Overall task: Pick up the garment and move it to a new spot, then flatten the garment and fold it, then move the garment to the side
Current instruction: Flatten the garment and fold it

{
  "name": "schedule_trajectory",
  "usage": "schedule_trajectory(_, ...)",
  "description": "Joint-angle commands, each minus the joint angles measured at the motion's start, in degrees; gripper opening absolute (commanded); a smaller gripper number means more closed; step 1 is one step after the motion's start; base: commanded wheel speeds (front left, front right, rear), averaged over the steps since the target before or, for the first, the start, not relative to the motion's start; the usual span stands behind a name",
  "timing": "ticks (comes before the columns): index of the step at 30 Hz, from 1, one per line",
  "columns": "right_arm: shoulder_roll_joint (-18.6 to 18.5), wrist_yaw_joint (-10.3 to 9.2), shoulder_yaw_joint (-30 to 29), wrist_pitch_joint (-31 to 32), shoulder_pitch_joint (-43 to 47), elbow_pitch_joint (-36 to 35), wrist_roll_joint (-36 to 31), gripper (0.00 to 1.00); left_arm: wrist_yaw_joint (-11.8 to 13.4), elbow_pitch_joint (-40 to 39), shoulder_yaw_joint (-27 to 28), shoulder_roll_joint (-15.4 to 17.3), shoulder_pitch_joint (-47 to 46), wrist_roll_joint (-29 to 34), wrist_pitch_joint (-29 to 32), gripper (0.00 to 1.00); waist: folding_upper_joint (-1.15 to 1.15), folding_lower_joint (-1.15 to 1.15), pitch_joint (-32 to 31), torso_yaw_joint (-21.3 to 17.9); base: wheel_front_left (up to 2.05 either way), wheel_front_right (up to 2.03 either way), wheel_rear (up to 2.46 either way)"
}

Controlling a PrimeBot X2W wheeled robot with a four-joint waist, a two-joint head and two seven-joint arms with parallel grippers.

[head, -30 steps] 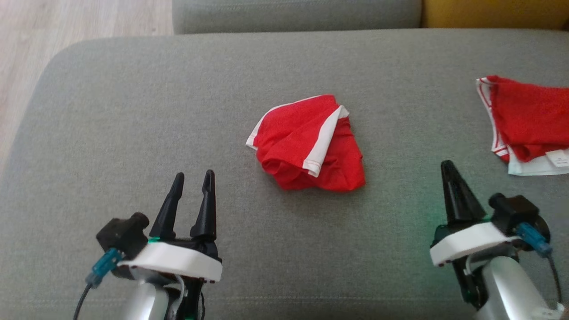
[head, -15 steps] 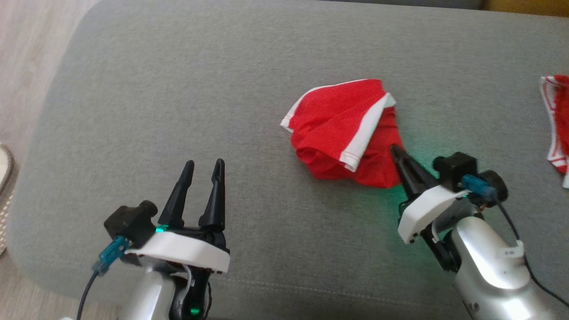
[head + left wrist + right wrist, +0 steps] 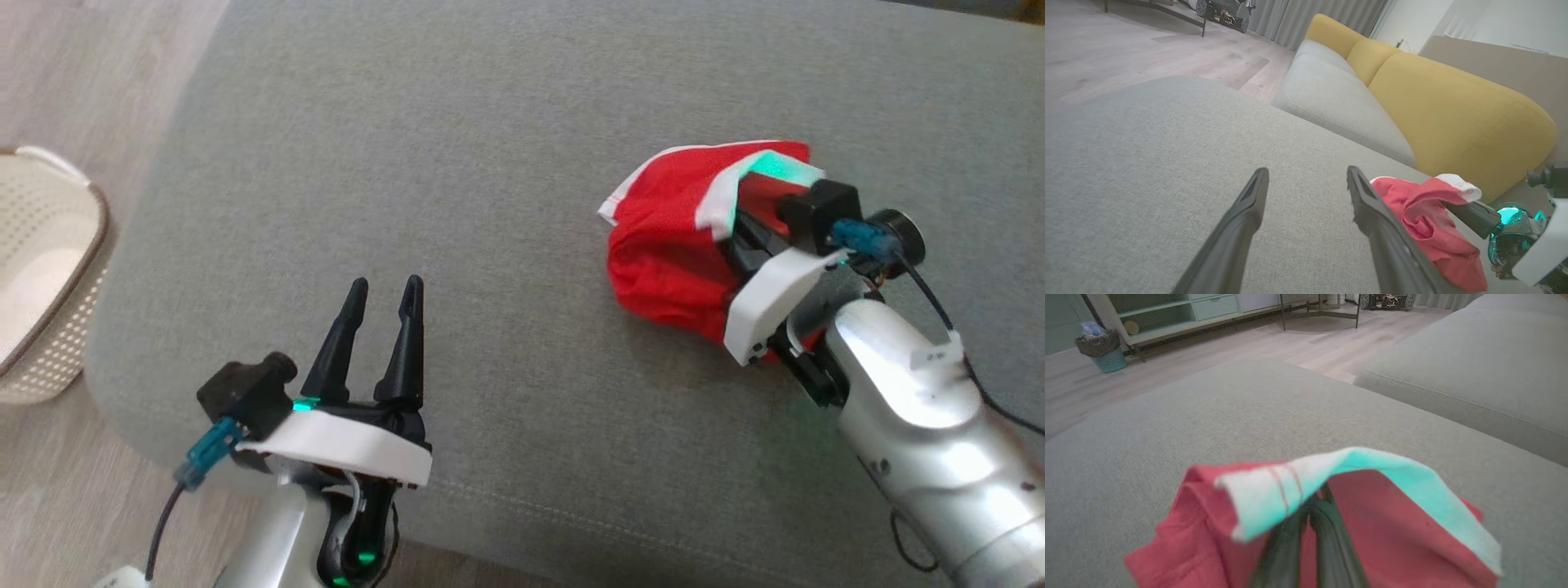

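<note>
Red garment (image 3: 665, 269), right of centre on grey cushion (image 3: 490, 163), is judged light and limp, best held at the hemmed white band (image 3: 1372, 469), where right gripper (image 3: 1315, 510) fingers are clamped; left gripper (image 3: 385, 284) fingers are held apart.

The garment (image 3: 665, 261) is red with white bands, the cushion (image 3: 457, 163) plain grey, the perforated basket (image 3: 49, 269) cream.

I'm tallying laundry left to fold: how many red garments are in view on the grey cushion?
1. The red garment lies right of centre on the grey cushion in the head view, the right pincer shut on its fabric. Others may lie outside the frames.
</note>
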Motion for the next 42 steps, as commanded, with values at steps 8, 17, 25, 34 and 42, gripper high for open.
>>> schedule_trajectory(8,-1.62,0.37,7.09,3.76,-7.72,4.55,4.34,0.00,0.61,-2.46,0.87,0.45,-2.76,-1.52,-0.70,1.00,0.00,0.00,1.73,2.95,0.00,0.00,0.00)
schedule_trajectory(17,-0.81,0.37,10.96,2.82,-13.78,12.78,8.51,0.00,0.89,-2.56,0.03,0.45,-3.29,-2.26,-0.70,1.00,0.00,0.00,2.75,4.47,0.00,0.00,0.00)
schedule_trajectory(25,-0.08,0.37,17.97,2.87,-9.39,11.00,13.60,0.00,1.17,-2.05,0.88,0.45,-2.55,-2.01,-0.70,1.00,0.00,0.00,1.07,3.85,0.00,0.00,0.00)
schedule_trajectory(34,0.65,0.37,21.25,2.47,-6.70,11.91,18.21,0.00,0.98,-1.94,1.14,0.45,-2.64,-1.18,-0.70,1.00,0.00,0.00,-0.53,1.08,0.00,0.00,0.00)
schedule_trajectory(42,0.75,0.37,18.66,-6.60,-9.01,12.67,19.62,0.00,0.80,-1.68,3.60,0.45,-1.97,0.31,-0.70,1.00,0.00,0.00,-3.50,-2.37,0.00,0.00,0.00)
